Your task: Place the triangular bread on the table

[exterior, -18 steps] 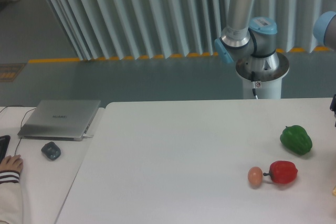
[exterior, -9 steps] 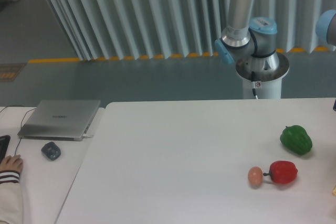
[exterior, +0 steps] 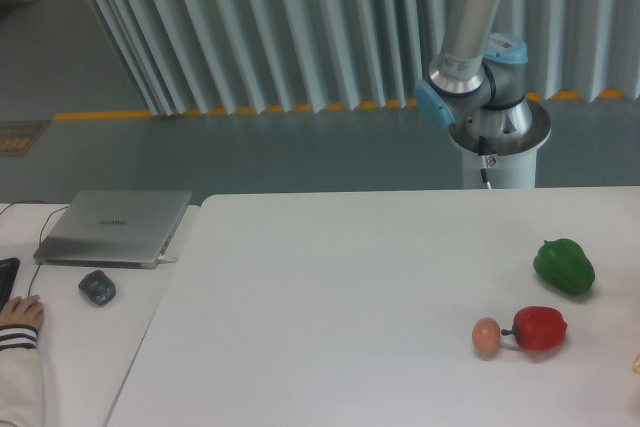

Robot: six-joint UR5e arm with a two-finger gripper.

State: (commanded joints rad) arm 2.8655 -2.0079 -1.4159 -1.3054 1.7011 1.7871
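Observation:
The white table fills the lower part of the camera view. At its right edge only a pale yellowish sliver shows, cut off by the frame; it may be the triangular bread, but too little shows to tell. The arm's base column and elbow joint stand behind the table's far right. The arm's other links run out of the frame at the top right, and the gripper is out of view.
On the right of the table lie a green pepper, a red pepper and a small tan egg touching its stem. The adjoining desk at left holds a grey laptop, a dark mouse and a person's hand.
The arm's blue-capped joint and the dark part at the right edge have left the frame. The upright link has shifted slightly right. Nothing on the table has moved.

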